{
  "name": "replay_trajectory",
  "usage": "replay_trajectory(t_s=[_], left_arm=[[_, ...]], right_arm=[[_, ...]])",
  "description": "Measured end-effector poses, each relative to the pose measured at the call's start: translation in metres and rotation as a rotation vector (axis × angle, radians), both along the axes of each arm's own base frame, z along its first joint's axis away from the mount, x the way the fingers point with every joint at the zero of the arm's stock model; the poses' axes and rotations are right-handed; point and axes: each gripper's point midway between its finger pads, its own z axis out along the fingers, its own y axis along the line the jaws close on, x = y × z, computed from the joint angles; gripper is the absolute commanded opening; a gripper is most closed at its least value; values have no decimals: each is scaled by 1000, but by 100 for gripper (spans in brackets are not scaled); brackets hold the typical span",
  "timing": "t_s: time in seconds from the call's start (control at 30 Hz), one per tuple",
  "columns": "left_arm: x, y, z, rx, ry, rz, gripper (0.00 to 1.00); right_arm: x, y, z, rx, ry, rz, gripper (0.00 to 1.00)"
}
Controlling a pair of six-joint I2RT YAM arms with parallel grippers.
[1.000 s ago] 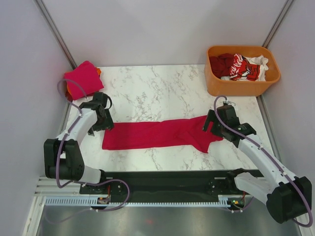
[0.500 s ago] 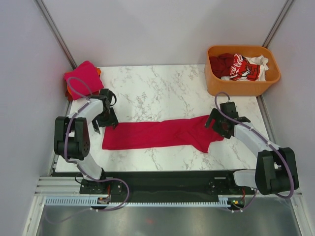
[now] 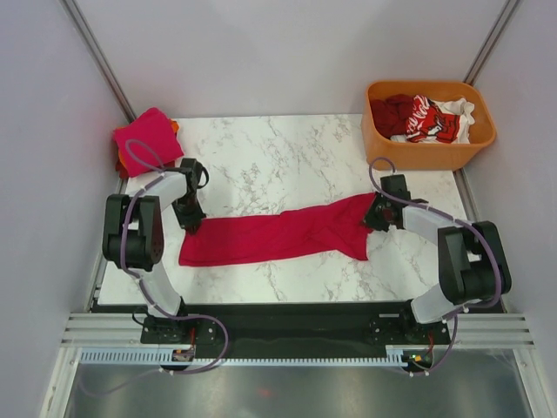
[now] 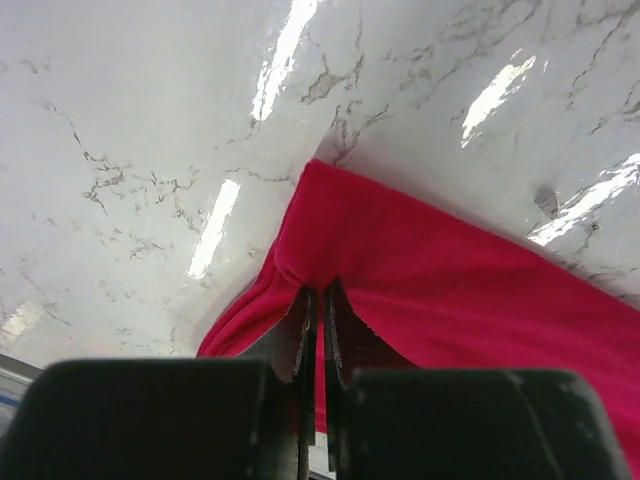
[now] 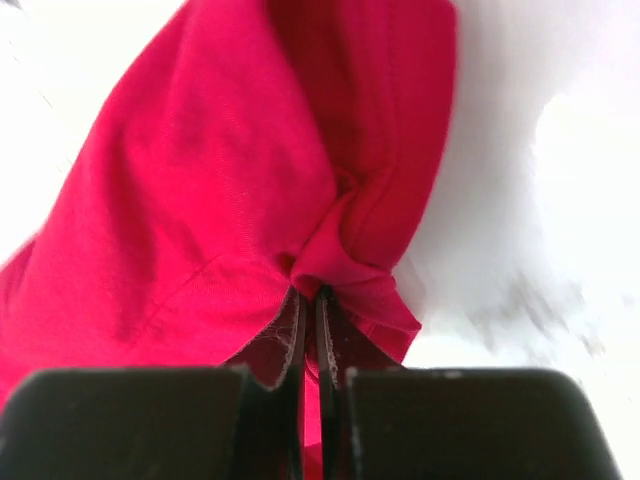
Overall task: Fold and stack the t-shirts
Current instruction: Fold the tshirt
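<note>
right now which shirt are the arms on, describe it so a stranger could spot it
Start at the white marble table. Across its near middle lies a crimson t-shirt, a long band running left to right. Unlike the folded shirts at the far left corner or those in the orange tub, its ends are pinched by the left end effector and right end effector.

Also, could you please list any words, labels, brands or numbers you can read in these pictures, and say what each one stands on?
No text can be read for certain.
White print on the red t-shirt in the orange tub: too small and crumpled to read.
Crimson t-shirt spread on the table: no print or label shows in any view.
</note>
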Motion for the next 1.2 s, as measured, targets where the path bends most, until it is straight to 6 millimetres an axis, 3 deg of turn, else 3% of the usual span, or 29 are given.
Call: replay_trajectory(t_s=[0.1,0.17,0.2,0.23,0.27,0.3,0.33,0.37,0.4,0.47,0.63,0.77,0.83,1.0,1.1,1.2], left_arm=[[-2,-2,0,-26,-26,41,2],[-11,-6,1,-58,-64,80,2],[-19,-8,1,-78,-80,101,2],[-31,-12,2,-98,-84,121,2],[-44,-15,1,-119,-77,139,7],[-55,-19,1,-140,-75,154,12],[-62,-21,1,-154,-75,164,17],[-69,-25,2,-174,-76,175,46],[-74,-28,2,-195,-79,180,59],[-82,-38,3,-255,-89,198,79],[-97,-58,8,-367,-127,192,80],[-94,-59,18,-383,-191,189,75],[-91,-60,22,-388,-218,191,74],[-88,-60,24,-393,-239,193,72],[-88,-60,24,-395,-242,192,71],[-87,-61,26,-397,-251,191,70]], right_arm=[[25,6,1,9,2,13,0],[54,10,3,0,-2,30,0],[70,11,4,-7,-13,39,7],[83,12,4,-19,-16,49,19],[98,12,6,-31,-29,59,42],[109,12,7,-42,-38,58,78],[120,10,10,-60,-48,58,88],[127,10,15,-73,-56,61,95],[129,7,19,-103,-57,62,98],[120,-1,21,-166,-37,70,98],[77,-27,33,-253,-31,47,94],[53,-33,49,-233,-68,27,87],[41,-31,43,-212,-64,30,82],[11,-21,5,-151,37,58,71],[22,-14,7,-113,0,55,62],[27,-10,6,-95,-20,54,41]])
